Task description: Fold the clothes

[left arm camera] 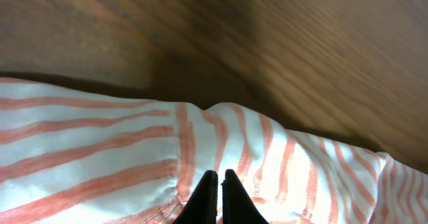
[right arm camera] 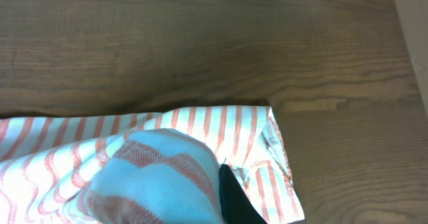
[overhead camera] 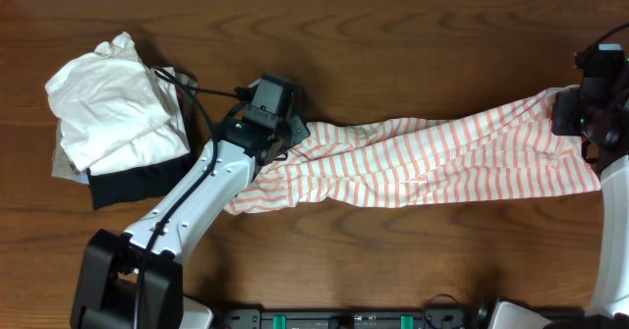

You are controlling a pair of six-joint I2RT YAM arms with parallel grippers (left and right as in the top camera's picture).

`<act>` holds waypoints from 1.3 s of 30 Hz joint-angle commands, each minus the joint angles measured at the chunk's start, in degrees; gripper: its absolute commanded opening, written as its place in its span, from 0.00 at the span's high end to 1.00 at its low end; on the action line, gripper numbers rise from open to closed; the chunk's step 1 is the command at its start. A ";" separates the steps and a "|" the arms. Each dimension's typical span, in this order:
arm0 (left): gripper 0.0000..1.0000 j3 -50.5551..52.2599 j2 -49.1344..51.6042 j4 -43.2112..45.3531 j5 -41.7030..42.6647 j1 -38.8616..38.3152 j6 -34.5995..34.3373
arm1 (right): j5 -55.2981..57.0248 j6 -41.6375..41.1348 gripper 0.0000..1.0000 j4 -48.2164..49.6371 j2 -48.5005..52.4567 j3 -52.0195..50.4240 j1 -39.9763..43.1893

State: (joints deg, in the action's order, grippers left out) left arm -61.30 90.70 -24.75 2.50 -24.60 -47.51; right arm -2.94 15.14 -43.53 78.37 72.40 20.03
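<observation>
The striped shirt (overhead camera: 432, 162), white with thin salmon-orange stripes, lies stretched in a long bunched band across the table from centre-left to the right edge. My left gripper (overhead camera: 285, 137) is at its left end; in the left wrist view (left arm camera: 219, 178) its black fingers are closed together over the striped cloth (left arm camera: 100, 157). My right gripper (overhead camera: 580, 113) is at the shirt's right end; in the right wrist view one black finger (right arm camera: 231, 190) shows with a fold of the striped cloth (right arm camera: 154, 177) bunched against it. The dark blue label is hidden.
A pile of garments sits at the far left: a plain white one (overhead camera: 108, 98) on top, a beige one and a black one (overhead camera: 133, 182) beneath. The left arm's cable runs over the pile's right side. The wooden table (overhead camera: 393, 34) surrounds the shirt.
</observation>
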 commanded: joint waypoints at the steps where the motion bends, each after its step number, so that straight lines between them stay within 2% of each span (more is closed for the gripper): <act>1: 0.94 1.29 1.20 -0.44 -1.70 -0.24 1.42 | 0.59 -1.01 0.94 0.02 0.50 0.66 0.33; 5: 0.94 1.31 3.21 -0.85 -1.18 -0.24 1.38 | 0.59 -1.01 0.94 0.00 0.50 0.63 0.33; 10: 0.94 1.31 4.50 -3.69 5.22 -0.24 1.36 | 0.59 -1.01 0.94 -0.02 0.50 0.63 0.31; 19: 0.94 1.86 7.04 -4.66 4.46 -0.24 1.33 | 0.59 -1.42 0.94 -0.33 0.50 0.63 0.31; 25: 0.94 1.86 10.71 -5.22 9.60 -0.24 1.16 | 3.06 -3.13 0.94 -0.96 0.52 0.63 0.66; 39: 0.94 1.86 11.13 -6.29 9.70 -0.24 1.20 | 6.58 -6.56 0.94 -1.53 1.90 -0.96 4.94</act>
State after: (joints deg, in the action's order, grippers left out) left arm -60.34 101.38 -30.46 12.10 -24.60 -46.63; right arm 1.58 10.09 -45.21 78.74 72.18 23.51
